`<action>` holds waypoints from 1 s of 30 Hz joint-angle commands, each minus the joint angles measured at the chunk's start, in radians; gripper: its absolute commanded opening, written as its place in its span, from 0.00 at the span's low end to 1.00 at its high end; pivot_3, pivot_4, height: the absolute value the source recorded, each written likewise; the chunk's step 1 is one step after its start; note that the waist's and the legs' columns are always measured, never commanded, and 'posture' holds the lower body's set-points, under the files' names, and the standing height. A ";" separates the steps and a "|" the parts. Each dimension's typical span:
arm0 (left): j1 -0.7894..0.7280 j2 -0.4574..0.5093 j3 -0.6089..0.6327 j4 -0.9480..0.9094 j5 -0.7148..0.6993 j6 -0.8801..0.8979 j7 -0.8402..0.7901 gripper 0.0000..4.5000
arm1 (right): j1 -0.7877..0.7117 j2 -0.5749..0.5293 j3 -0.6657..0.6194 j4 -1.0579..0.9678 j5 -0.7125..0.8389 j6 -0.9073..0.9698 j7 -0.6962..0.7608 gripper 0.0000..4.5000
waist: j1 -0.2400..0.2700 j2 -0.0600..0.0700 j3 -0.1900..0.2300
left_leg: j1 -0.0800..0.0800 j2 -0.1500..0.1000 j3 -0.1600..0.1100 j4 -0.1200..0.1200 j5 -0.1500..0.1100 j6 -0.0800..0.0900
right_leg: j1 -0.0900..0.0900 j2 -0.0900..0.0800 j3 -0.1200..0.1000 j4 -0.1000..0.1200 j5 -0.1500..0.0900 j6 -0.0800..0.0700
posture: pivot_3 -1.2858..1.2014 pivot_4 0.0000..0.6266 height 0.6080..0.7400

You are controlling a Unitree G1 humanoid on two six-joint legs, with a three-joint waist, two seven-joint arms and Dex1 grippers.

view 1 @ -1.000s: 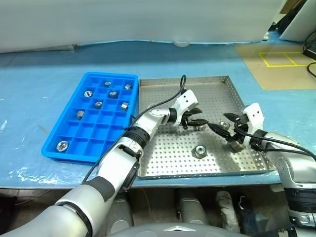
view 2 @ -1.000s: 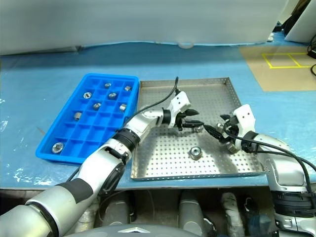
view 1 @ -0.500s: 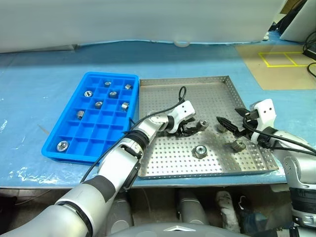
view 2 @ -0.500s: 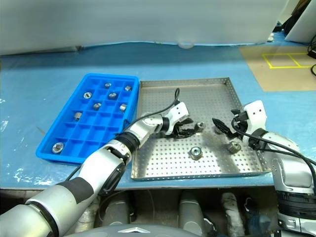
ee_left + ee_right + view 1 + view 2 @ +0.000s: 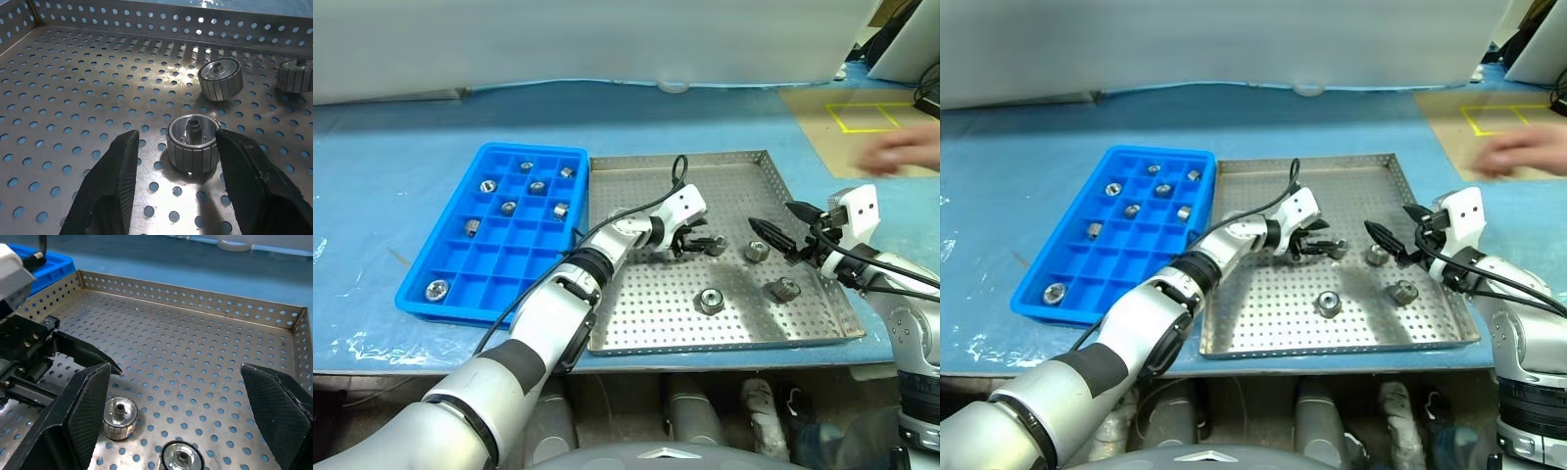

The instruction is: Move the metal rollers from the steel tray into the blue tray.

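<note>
The steel tray [image 5: 724, 186] holds several metal rollers: one [image 5: 715, 246] at my left gripper, and others [image 5: 757, 251] [image 5: 785, 289] [image 5: 710, 301] lying loose. My left gripper [image 5: 700, 242] is low over the tray floor and open. In the left wrist view the left gripper [image 5: 176, 139] straddles a roller [image 5: 193, 147], with a gap on one side. My right gripper [image 5: 783, 225] hangs wide open above the tray's right part and holds nothing. The blue tray [image 5: 460, 264] lies to the left with several rollers in its compartments.
A person's hand [image 5: 901, 152] is blurred over the table at the far right, beyond the steel tray. The steel tray's raised rim [image 5: 195, 296] runs behind my right gripper. The blue tray touches the steel tray's left rim.
My right gripper rose off the tray floor and drew back to the right, leaving a roller lying where it was. A person's hand came into view at the right. The left gripper stays at its roller.
</note>
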 commanded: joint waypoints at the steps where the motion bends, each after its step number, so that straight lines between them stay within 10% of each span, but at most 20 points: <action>1: -0.038 -0.158 -0.001 0.013 0.006 -0.025 0.009 0.58 | 0.000 -0.018 -0.039 -0.049 0.024 0.005 -0.005 1.00 | 0.001 0.000 0.000 | 0.000 0.000 0.000 0.000 0.000 0.000 | 0.000 0.000 0.000 0.000 0.000 0.000 | 0.34 0.24 1.00; 30: -0.024 -0.027 0.112 -0.419 -0.168 0.195 0.057 0.58 | -0.135 -0.002 0.038 0.106 0.009 -0.062 0.031 1.00 | 0.008 0.000 0.000 | -0.001 -0.002 0.001 0.000 0.000 0.001 | 0.000 -0.004 -0.001 0.000 0.000 0.000 | 0.39 0.24 1.00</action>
